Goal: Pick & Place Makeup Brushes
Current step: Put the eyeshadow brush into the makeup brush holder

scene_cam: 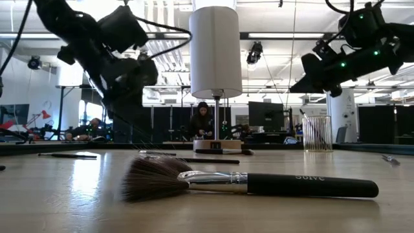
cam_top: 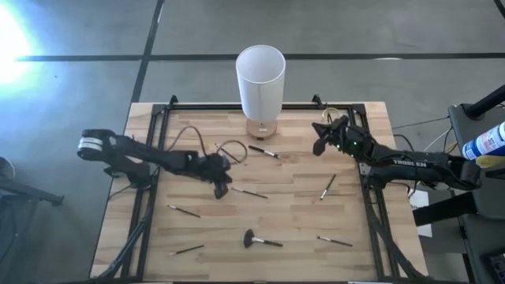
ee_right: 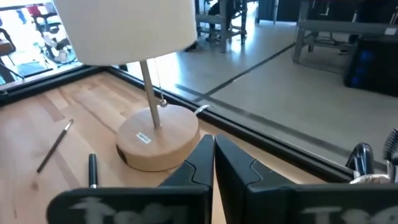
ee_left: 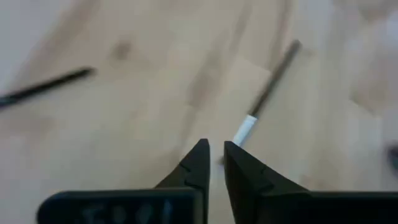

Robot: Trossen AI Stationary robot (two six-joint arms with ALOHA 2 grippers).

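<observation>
Your left hand (cam_top: 220, 188) sits near the middle of the high view, low over the wooden surface (cam_top: 292, 229). Its two fingers (ee_left: 196, 163) are nearly together with a thin gap, and I cannot tell if they pinch anything. In the left wrist view, a thin makeup brush with a silver band (ee_left: 264, 102) lies just past the tips. Go down slowly, put one finger on each side of the stick, then squeeze. Grab near the silver part so the brush does not tip.

Your right hand (cam_top: 319, 142) waits at the upper right, up in the air, fingers pressed together and holding nothing. It is close to the white lamp (cam_top: 260, 79), so keep it clear of the wooden lamp base (ee_right: 158, 140).

More brushes lie spread out on the surface. A fluffy fan brush (scene_cam: 246, 183) lies at the bottom middle of the high view, well apart from both hands.
</observation>
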